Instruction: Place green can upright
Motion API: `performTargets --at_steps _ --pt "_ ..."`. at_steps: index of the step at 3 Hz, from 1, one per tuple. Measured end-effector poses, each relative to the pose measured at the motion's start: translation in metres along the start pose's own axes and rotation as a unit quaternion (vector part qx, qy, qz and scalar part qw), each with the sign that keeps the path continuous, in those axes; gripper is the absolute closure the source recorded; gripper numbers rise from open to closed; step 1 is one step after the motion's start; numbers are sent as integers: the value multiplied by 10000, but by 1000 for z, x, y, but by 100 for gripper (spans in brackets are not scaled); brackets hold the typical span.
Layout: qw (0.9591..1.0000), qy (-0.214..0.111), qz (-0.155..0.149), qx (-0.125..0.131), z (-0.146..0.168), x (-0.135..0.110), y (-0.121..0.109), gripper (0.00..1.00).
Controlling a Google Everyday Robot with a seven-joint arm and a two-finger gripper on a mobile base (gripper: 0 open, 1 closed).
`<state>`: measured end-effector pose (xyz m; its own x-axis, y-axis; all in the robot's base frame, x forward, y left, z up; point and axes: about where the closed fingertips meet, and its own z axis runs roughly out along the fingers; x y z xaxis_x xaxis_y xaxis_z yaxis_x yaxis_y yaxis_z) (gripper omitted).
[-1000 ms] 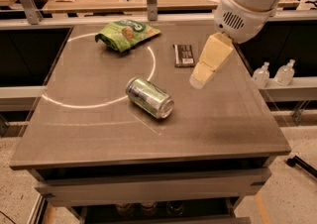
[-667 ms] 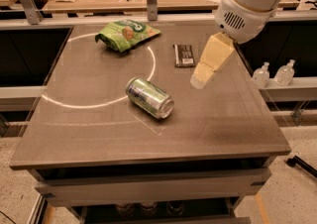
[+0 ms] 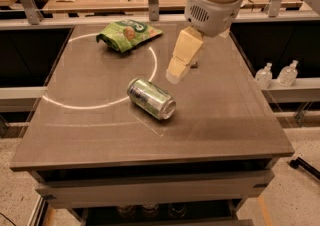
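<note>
Far left at the back of the tabletop (image 3: pixel 225 135), the green snack bag (image 3: pixel 127 34) lies crumpled, straddling the far side of the white ring (image 3: pixel 75 105) painted on the surface. Moving in toward the middle, here's the green can (image 3: pixel 151 99): down on its side, not upright, one shiny silver end facing front-right and the other pointing back-left, with its back-left end right at the ring's line. And now me: my gripper (image 3: pixel 173 75) hangs in the air just behind the can and a touch to its right, cream-coloured and tilted so its tip points down and left toward the can. There's a clear gap between us, no contact. Whether my jaws are apart or together, I cannot tell from this angle. Just past my gripper a small dark object (image 3: pixel 194 64) peeks out on the tabletop, mostly hidden. Off the right edge, lower down, stand two clear bottles (image 3: pixel 276 74) side by side.
</note>
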<state>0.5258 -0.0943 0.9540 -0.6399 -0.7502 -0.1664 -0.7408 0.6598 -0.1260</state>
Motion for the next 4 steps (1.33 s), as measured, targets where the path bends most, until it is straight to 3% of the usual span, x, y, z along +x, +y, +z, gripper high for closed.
performTargets --at_steps 2,4 --pt "9995 191 210 -122 15 -48 35 0" --pt "9989 161 -46 -429 36 -69 69 0"
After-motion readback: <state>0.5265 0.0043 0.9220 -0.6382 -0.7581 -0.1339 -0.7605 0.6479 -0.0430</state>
